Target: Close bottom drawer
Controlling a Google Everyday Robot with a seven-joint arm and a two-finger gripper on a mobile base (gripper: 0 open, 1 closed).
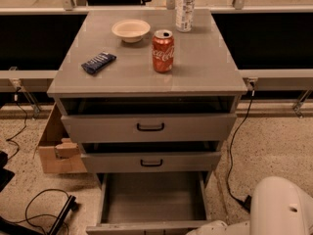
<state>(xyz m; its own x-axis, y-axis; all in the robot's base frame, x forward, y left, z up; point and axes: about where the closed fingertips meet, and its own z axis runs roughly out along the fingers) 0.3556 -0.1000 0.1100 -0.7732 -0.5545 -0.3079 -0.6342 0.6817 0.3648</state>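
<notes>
The bottom drawer of the grey cabinet is pulled far out, and its plain grey inside is bare. Its front panel lies at the frame's lower edge, with the handle out of view. The middle drawer and the top drawer are each slightly open and have black bar handles. My white arm shows at the bottom right, with a white part next to the drawer's front right corner. My gripper is out of view below the frame.
On the cabinet top stand a red cola can, a cream bowl, a clear bottle and a blue packet. A cardboard box sits on the floor to the left. Black cables lie on both sides.
</notes>
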